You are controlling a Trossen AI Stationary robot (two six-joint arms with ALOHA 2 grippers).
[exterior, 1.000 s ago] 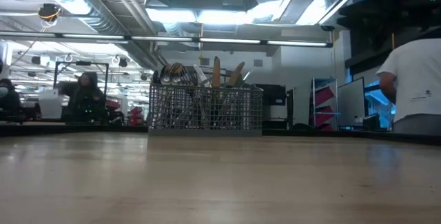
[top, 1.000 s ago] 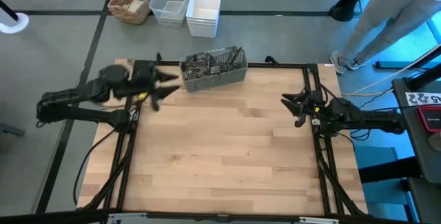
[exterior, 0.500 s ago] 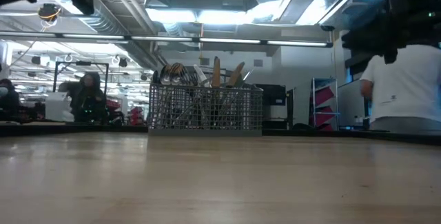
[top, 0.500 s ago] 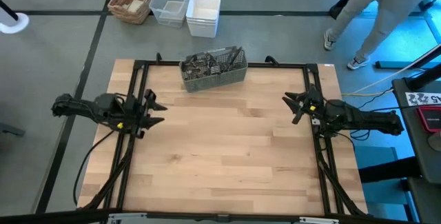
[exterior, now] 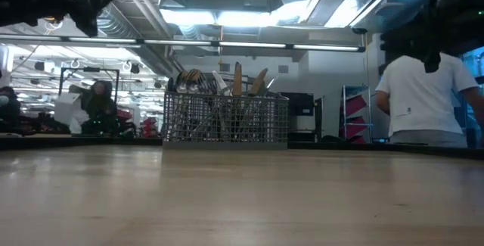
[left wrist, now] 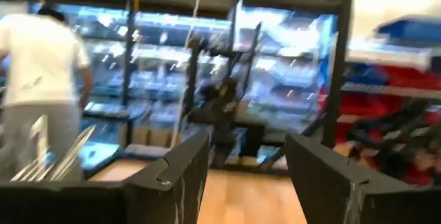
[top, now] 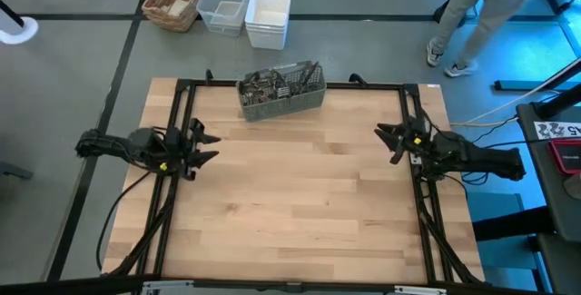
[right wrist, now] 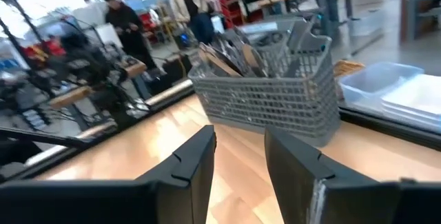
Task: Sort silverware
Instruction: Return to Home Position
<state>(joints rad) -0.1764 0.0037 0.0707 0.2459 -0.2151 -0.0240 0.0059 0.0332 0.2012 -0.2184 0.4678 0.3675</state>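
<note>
Dark left gripper (top: 211,147) and right gripper (top: 385,144) hover, jaws parted.

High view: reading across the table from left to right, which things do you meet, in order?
The left gripper, open, at the table's left edge → caddy at the far edge, silverware standing in it → right gripper, open, at the right edge.

1. High view: straight down over the whole counter (top: 290,204).
2. Low view: at counter level, facing the mesh caddy (exterior: 225,121).
3. Wrist views look past the left pincer (left wrist: 246,145) and right pincer (right wrist: 240,134); the right one shares that caddy, nearer.
</note>
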